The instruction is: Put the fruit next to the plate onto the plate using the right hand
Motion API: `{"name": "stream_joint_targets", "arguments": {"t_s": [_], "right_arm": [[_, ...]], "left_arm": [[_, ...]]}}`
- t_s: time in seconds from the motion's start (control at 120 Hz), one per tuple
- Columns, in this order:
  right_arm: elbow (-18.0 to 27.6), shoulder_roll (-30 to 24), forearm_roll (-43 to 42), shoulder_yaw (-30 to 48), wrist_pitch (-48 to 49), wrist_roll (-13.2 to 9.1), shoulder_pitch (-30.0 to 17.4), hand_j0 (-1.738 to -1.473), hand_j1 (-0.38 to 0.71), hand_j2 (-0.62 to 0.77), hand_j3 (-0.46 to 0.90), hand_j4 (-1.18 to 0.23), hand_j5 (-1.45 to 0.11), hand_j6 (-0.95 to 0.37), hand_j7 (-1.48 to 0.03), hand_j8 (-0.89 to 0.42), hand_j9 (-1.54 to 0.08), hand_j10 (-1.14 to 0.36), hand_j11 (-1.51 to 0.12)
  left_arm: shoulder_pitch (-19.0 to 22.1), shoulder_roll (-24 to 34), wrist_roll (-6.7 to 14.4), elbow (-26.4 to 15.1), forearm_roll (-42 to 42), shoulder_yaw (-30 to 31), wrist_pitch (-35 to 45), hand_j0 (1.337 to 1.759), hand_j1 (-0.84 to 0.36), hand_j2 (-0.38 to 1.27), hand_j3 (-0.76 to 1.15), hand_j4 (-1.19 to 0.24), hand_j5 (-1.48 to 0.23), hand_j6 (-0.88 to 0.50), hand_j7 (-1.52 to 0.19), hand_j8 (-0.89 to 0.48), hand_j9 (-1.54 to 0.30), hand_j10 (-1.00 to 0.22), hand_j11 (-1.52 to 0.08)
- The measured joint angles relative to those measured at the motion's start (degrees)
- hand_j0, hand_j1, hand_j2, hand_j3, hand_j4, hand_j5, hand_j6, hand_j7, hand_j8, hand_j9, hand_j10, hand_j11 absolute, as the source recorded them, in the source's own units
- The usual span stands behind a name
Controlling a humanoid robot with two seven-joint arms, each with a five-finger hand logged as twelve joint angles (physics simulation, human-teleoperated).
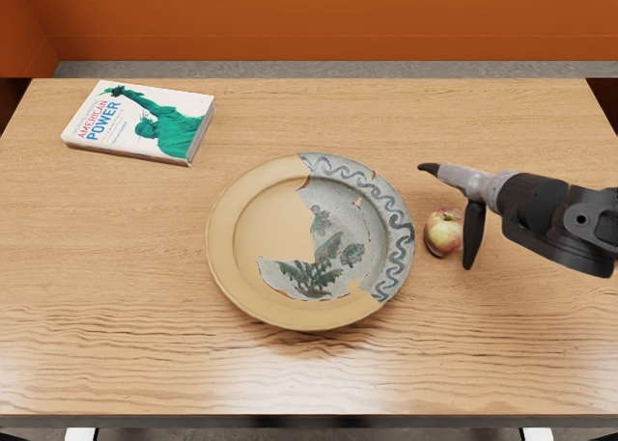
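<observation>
Right now the apple (pixel 443 233) sits on the surface (pixel 116 287), just beside the plate (pixel 228 238), not on it. The right hand (pixel 478 190) is open near it, holding nothing. Grabbing and lifting are left.

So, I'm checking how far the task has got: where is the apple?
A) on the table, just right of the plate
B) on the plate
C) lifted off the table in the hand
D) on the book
A: the apple lies on the table beside the right rim of the plate, and the right hand is next to it, open and holding nothing.
</observation>
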Motion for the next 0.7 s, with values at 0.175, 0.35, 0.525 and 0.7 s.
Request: {"name": "stream_joint_targets", "arguments": {"t_s": [0.175,0.35,0.525,0.7], "right_arm": [[0.4,1.0,-4.2,0.0,-4.0,0.0,-2.1,-1.658,-0.34,0.0,0.0,-0.01,-0.01,-0.01,-0.01,-0.01,-0.01,-0.01,-0.01],[2.0,1.5,-6.0,0.1,-6.1,0.0,-3.4,-1.658,-0.34,0.0,0.0,-0.01,-0.01,-0.01,-0.01,-0.01,-0.01,-0.01,-0.01],[4.1,0.2,-7.1,0.0,-7.9,0.0,-4.7,-1.658,-0.34,0.0,0.0,-0.01,-0.01,-0.01,-0.01,-0.01,-0.01,-0.01,-0.01],[4.6,-0.9,-7.8,-0.1,-8.9,0.0,-5.5,-1.658,-0.27,-0.01,0.0,-0.07,-0.09,-0.07,-0.09,-0.07,-0.09,-0.07,-0.09]], "left_arm": [[0.0,0.0,0.0,0.0,0.0,0.0,0.0,1.658,0.34,0.0,0.0,-0.01,-0.01,-0.01,-0.01,-0.01,-0.01,-0.01,-0.01],[0.0,0.0,0.0,0.0,0.0,0.0,0.0,1.658,0.34,0.0,0.0,-0.01,-0.01,-0.01,-0.01,-0.01,-0.01,-0.01,-0.01],[0.0,0.0,0.0,0.0,0.0,0.0,0.0,1.658,0.34,0.0,0.0,-0.01,-0.01,-0.01,-0.01,-0.01,-0.01,-0.01,-0.01],[0.0,0.0,0.0,0.0,0.0,0.0,0.0,1.658,0.34,0.0,0.0,-0.01,-0.01,-0.01,-0.01,-0.01,-0.01,-0.01,-0.01]]}}
